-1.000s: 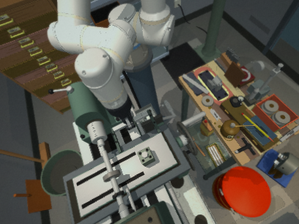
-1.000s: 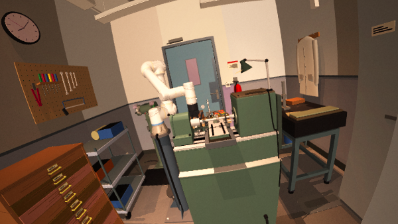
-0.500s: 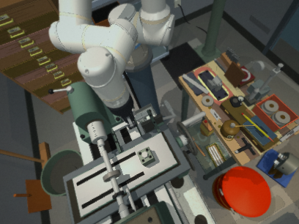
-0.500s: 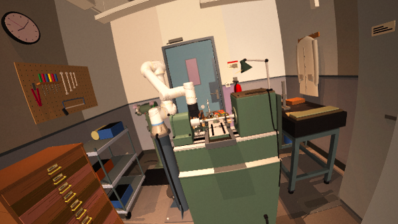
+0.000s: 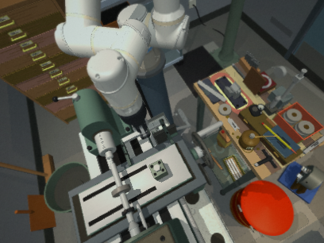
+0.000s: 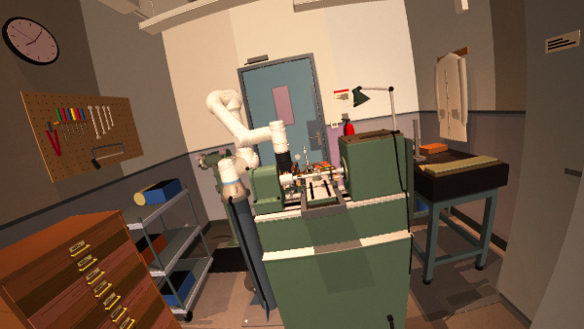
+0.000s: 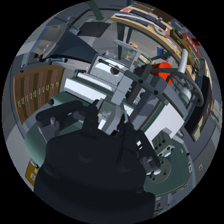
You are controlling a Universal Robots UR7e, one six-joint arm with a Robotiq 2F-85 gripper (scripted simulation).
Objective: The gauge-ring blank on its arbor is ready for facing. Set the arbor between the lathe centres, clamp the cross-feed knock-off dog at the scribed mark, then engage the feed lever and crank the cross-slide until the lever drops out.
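Observation:
The arbor [image 5: 119,182] with the gauge-ring blank [image 5: 120,190] sits between the lathe centres, over the cross-slide table [image 5: 131,182]. I grip the knock-off dog [image 7: 117,95], a small grey block, in my gripper [image 5: 147,133] at the back edge of the cross-slide, beside the headstock [image 5: 95,121]. The dog sits against a graduated rail [image 7: 95,80]. The cross-slide handwheel [image 5: 202,155] is at the right end of the slide. In the second side camera the gripper [image 6: 287,173] hangs just behind the headstock.
An orange tray [image 5: 298,121] with two rings sits on the wooden bench [image 5: 258,115] to the right. A red round can [image 5: 264,206] stands beside the lathe. A tool post block [image 5: 158,169] is bolted on the table. A drawer cabinet [image 5: 35,51] stands at the left.

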